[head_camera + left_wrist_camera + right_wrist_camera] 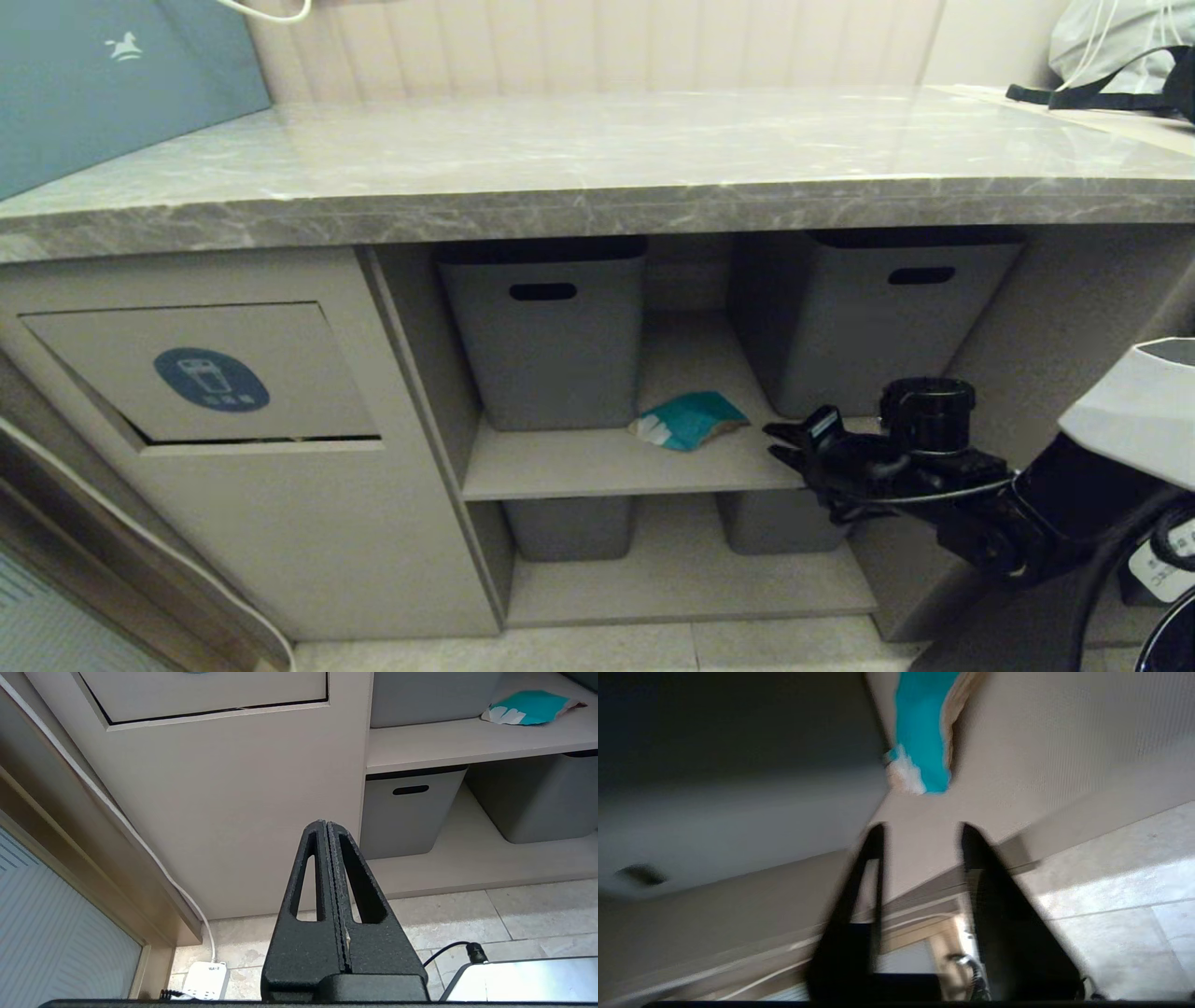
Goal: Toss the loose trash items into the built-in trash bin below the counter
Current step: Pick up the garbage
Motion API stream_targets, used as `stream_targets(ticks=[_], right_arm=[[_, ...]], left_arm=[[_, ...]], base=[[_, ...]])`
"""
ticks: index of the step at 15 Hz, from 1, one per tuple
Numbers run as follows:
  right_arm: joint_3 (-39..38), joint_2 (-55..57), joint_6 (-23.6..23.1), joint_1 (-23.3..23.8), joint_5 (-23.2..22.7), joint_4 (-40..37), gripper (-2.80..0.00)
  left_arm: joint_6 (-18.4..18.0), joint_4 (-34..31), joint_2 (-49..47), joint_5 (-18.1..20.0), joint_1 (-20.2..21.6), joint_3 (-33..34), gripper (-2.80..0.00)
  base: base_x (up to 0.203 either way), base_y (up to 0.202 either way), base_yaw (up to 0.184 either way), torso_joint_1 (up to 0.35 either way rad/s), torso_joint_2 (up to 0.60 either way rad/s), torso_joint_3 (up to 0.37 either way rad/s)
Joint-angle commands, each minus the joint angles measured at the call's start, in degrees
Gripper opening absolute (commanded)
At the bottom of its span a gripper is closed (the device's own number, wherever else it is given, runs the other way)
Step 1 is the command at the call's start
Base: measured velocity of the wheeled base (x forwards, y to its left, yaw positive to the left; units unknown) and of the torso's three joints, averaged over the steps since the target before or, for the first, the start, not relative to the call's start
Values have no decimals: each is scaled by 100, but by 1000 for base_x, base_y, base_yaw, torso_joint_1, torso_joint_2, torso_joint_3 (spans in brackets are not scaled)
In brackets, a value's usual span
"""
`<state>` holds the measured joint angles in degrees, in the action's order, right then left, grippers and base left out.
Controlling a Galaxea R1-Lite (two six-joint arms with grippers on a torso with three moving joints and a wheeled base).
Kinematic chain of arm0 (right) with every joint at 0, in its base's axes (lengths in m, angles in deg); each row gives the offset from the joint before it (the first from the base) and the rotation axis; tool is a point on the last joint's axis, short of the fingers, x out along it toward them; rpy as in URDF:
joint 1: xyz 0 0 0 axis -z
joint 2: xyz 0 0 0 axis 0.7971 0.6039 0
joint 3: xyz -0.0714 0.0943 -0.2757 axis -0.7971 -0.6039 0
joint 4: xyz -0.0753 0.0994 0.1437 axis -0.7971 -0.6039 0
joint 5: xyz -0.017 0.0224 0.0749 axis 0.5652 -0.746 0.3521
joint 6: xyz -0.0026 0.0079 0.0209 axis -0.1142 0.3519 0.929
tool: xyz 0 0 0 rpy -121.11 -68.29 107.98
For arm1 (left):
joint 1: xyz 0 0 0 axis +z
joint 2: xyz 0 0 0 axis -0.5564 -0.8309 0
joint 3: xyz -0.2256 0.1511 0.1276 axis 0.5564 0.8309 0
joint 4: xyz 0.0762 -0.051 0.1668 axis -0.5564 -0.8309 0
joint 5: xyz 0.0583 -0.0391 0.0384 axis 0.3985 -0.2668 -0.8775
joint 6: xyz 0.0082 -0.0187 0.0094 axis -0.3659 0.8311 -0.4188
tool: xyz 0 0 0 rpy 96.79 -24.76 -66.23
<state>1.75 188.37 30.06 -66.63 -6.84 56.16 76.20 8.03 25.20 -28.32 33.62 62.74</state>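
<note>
your right gripper point(780, 443) hangs at the front edge of the upper shelf point(597, 462), jaws parted and empty, tips toward the teal packet point(691, 420). the packet lies flat on that shelf between two grey tubs point(546, 341), apart from the jaws. the trash bin flap point(201, 373) sits left, under the table point(597, 177). your left gripper point(328, 830) is parked low, jaws closed on nothing.

Grey tubs point(546, 345) on cabinet shelves, blue-grey bag point(112, 84) at the wall, white power strip point(205, 980) on floor tiles.
</note>
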Motion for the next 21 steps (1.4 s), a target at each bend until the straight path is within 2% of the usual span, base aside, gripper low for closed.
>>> stream_targets(ticks=[1, 3, 7, 12, 15, 21], right_arm=[[489, 293, -114, -22, 54, -337, 0], [1104, 431, -408, -73, 287, -1028, 0], [2206, 813, -509, -161, 650, -1731, 0], [2768, 1114, -513, -471, 698, -1980, 0], [2912, 1229, -522, -530, 919, -2116, 0], [3804, 1506, -504, -606, 1143, -2946, 0]], left_arm=[[-2, 0, -11, -2, 1, 0, -280], [-2, 0, -3, -3, 1, 0, -280], [-2, 0, -11, 6, 1, 0, -280], [-2, 0, -10, 5, 1, 0, -280], [-2, 0, -2, 2, 1, 0, -280], [-2, 0, -11, -3, 1, 0, -280]], base=[[0, 0, 0, 0, 0, 0], [0, 0, 0, 0, 0, 0], [0, 0, 0, 0, 0, 0], [0, 0, 0, 0, 0, 0], [0, 0, 0, 0, 0, 0], [0, 0, 0, 0, 0, 0]])
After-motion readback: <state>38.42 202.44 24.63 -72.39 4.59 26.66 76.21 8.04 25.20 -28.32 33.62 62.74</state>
